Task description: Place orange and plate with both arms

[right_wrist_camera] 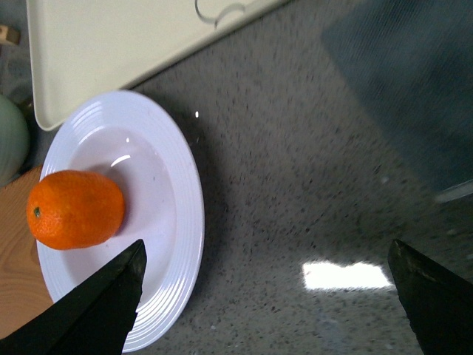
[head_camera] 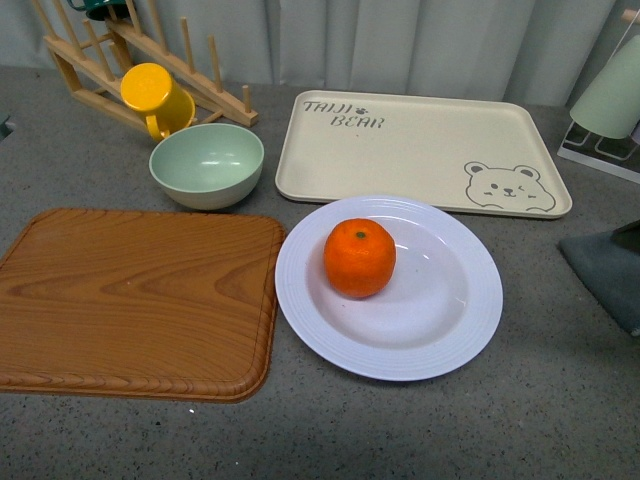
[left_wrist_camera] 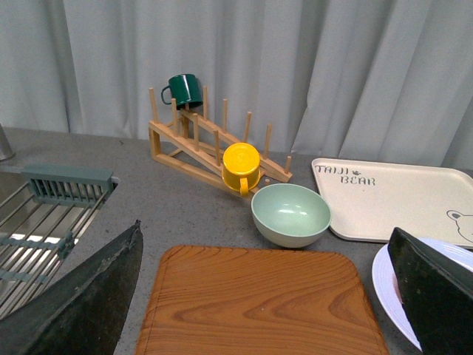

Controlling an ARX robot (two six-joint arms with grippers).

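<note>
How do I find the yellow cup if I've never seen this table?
Look at the back left of the grey counter for the slanted wooden peg rack. The yellow cup sits on its low end, just behind the pale green bowl. It is the only bright yellow thing; the other cup on the rack is dark green and sits at the high end.

- The orange (head_camera: 359,257): round, bright, green stem dimple facing up, sitting inside the plate, left of the plate's centre.
- The plate (head_camera: 440,320): wide, pale lavender-white, ridged rim, lying flat just beside the wooden board (head_camera: 130,300), on its right.
</note>
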